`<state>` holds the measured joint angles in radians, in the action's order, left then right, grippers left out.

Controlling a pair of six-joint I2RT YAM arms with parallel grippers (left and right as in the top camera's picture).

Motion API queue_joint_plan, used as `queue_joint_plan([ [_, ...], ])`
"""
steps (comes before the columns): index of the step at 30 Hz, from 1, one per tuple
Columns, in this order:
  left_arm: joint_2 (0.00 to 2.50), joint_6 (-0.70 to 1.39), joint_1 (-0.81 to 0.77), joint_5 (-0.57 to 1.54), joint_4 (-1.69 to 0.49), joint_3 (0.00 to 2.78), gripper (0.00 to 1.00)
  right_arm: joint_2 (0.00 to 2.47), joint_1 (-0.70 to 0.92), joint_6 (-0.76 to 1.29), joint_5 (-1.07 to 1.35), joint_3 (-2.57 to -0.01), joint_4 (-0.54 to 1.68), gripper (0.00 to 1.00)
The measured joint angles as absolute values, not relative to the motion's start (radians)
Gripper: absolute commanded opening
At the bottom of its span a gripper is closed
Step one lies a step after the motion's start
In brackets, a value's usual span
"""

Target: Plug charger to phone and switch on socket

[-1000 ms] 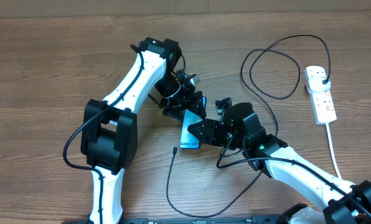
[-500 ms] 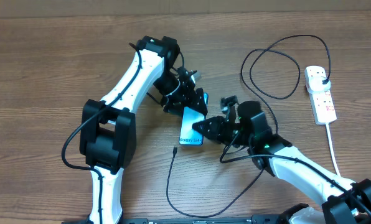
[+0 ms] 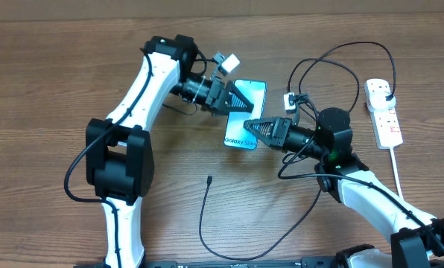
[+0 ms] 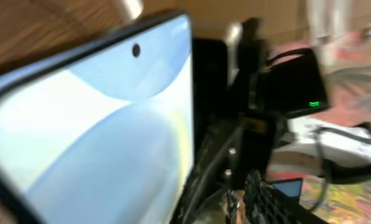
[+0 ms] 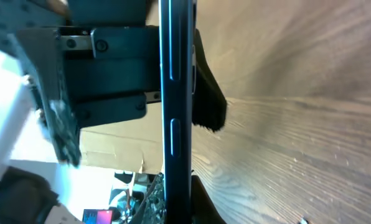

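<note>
Robot lab, wood-grain table, white left arm, right arm

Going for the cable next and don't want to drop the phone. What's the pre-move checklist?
1. Grip of left gripper on phone: not yet. The right wrist view shows its fingers still apart.
2. Grip of right gripper on phone: ok. Its fingers are shut on the phone's lower part.
3. Access to charger tip: ok. It lies on the table, apart from both arms.
4. Black plug in socket: looks ok.
5. Red switch on: cannot tell, too small.
6. Charging port of phone facing the tip: cannot tell.
</note>
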<state>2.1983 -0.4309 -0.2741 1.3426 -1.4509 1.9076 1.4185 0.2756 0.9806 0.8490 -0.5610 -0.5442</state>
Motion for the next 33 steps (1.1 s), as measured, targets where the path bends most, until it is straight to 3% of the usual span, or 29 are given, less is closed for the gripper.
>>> queue_joint_plan([
  [10,2.198,-0.505,-0.258,1.497,-1.453,1.908,0.51,1.413,0.275,0.983,0.858,-0.561,-0.622,0.04],
  [26,2.198,-0.517,-0.286,1.51,-1.455,1.908,0.43,1.407,0.274,0.989,0.879,-0.561,-0.628,0.04],
  [33,2.2,-0.525,-0.286,1.51,-1.453,1.908,0.19,1.399,0.275,0.999,0.881,-0.563,-0.636,0.04],
])
